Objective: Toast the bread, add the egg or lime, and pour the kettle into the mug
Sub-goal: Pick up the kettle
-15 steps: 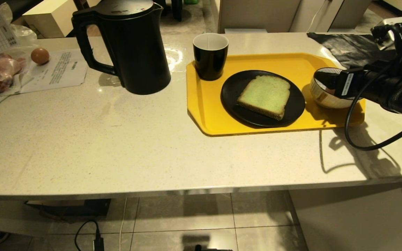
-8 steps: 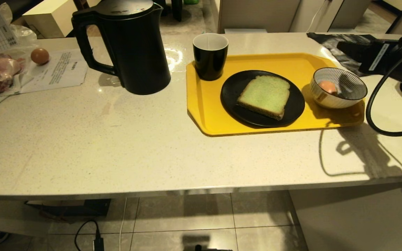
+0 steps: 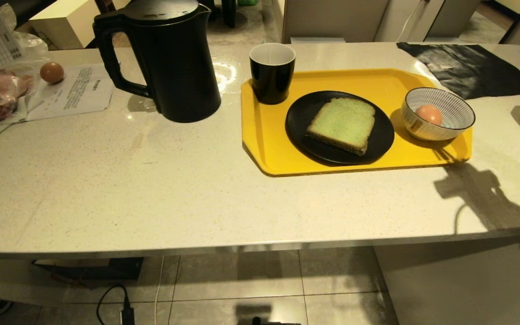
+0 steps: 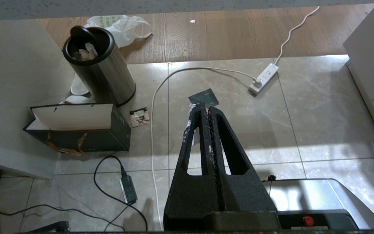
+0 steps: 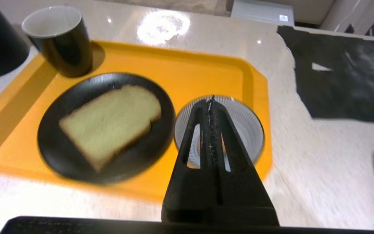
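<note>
Bread (image 3: pixel 342 124), square and pale green, lies on round plate (image 3: pixel 303 131).

Pale green bread (image 5: pixel 109 122) lies flat, beside the closed right gripper (image 5: pixel 211 101). Egg (image 3: pixel 429 113) sits under its tips. Black mug (image 5: pixel 58 39) and kettle (image 3: pixel 165 58) stand upright, well apart from it.

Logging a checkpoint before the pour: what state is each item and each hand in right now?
kettle: upright on the counter, lid on.
mug: upright on the yellow tray.
bread: flat on the black plate.
egg: inside the striped bowl.
left hand: shut, empty, over the floor.
right hand: shut, empty, above the bowl.
</note>
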{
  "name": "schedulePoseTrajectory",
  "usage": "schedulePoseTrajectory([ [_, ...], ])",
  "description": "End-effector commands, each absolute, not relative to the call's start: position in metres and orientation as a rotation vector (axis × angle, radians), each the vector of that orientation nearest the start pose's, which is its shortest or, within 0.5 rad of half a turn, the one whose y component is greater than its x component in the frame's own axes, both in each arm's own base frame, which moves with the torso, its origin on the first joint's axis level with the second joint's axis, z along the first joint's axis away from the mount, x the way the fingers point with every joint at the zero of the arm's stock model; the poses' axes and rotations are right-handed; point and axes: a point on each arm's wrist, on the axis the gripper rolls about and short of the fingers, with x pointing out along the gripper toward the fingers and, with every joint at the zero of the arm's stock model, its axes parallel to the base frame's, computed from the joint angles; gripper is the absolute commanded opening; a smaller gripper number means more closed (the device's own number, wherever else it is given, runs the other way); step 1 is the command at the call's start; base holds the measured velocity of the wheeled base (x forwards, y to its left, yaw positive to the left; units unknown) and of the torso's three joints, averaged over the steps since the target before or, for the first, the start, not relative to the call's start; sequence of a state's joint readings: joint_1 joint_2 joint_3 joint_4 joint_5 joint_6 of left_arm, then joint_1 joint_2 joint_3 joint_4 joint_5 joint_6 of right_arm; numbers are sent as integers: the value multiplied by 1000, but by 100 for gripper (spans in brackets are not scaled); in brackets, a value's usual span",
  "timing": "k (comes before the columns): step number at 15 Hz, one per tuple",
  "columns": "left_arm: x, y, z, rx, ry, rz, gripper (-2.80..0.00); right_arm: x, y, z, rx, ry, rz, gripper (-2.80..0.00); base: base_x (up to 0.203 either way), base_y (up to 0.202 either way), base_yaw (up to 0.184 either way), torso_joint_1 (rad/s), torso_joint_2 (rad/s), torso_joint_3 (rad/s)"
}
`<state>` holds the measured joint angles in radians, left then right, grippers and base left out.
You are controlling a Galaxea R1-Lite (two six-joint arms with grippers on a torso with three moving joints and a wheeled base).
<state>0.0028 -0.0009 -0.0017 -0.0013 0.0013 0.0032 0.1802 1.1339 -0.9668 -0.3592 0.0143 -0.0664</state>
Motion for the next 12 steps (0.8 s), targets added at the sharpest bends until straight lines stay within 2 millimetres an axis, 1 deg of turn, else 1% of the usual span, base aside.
schedulePoseTrajectory([
  [1,-23,0,76,3,-3,5,-280,94,17,329,-49,-278,176,-280,0,0,0,0,0,0],
  [4,-23,0,76,3,-3,5,-280,39,6,307,-54,-294,151,-280,0,0,0,0,0,0],
  [6,-23,0,76,3,-3,5,-280,-2,0,283,-55,-264,141,-280,0,0,0,0,0,0],
  [7,-23,0,76,3,-3,6,-280,-15,-2,268,-53,-249,133,-280,0,0,0,0,0,0],
  [8,-23,0,76,3,-3,5,-280,-24,-4,246,-53,-222,122,-280,0,0,0,0,0,0],
  [9,-23,0,76,3,-3,5,-280,-26,-4,221,-54,-181,113,-280,0,0,0,0,0,0],
  [10,-23,0,76,3,-3,5,-280,-23,-4,201,-53,-142,102,-280,0,0,0,0,0,0],
  [12,-23,0,76,3,-3,5,-280,-11,-3,169,-42,-115,59,-280,0,0,0,0,0,0],
])
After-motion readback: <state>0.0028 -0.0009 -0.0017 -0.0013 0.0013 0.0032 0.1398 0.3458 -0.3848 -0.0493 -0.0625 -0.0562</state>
